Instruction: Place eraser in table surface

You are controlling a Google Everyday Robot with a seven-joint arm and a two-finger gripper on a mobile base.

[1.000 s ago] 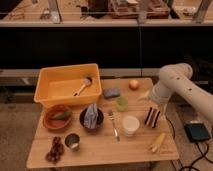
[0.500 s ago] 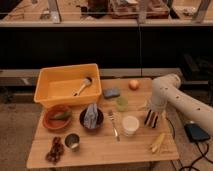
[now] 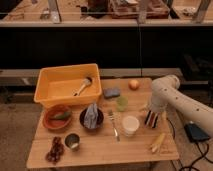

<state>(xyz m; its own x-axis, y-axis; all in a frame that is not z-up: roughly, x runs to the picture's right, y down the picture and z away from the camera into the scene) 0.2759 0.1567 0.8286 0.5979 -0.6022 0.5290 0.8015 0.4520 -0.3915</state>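
The eraser (image 3: 151, 119), a small block striped black, red and white, sits on the light wooden table surface (image 3: 100, 152) near its right edge, just right of the white cup (image 3: 130, 123). My white arm bends in from the right. Its gripper (image 3: 153, 110) hangs open directly over the eraser, very close to its top. The fingers do not touch the eraser.
A yellow tub (image 3: 50, 92) with a utensil stands at the back left. Around the middle are a blue-grey pad (image 3: 111, 93), a green cup (image 3: 121, 103), an orange fruit (image 3: 134, 84), a dark bowl (image 3: 91, 119) and a fork (image 3: 114, 126); a banana-like item (image 3: 158, 142) is at the front right.
My arm has swung left and lower, bringing its elbow closer over the table's right side. The eraser has stayed in the same spot.
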